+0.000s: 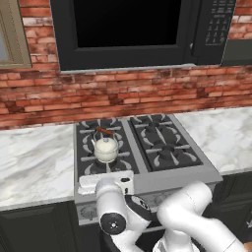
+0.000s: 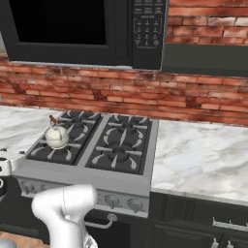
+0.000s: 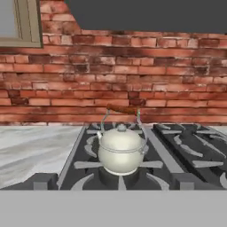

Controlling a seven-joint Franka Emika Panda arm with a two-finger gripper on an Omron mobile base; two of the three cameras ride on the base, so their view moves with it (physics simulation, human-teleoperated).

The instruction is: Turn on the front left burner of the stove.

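Note:
The grey steel stove (image 1: 170, 181) stands between marble counters, with two black grates. A small white kettle (image 1: 106, 148) with a brown handle stands on the front left burner (image 1: 92, 168) and covers most of its ring. My gripper (image 1: 105, 177) hovers just in front of the stove's front left edge at cooktop height, pointing toward the back wall; its fingers are hidden by the white hand. The hand view looks straight at the kettle (image 3: 121, 150) over the front left burner's grate (image 3: 86, 166). Round silver knobs (image 2: 112, 199) line the stove (image 2: 97, 178) front above a bar handle (image 2: 101, 224).
A black microwave (image 1: 123, 34) hangs above the stove against the brick wall (image 1: 147, 93). Marble counters (image 1: 34, 162) (image 2: 203, 160) flank it, over dark cabinets (image 2: 193, 223). A window frame (image 1: 12, 34) is at the far left. My arm's elbow (image 1: 187, 206) covers part of the stove front.

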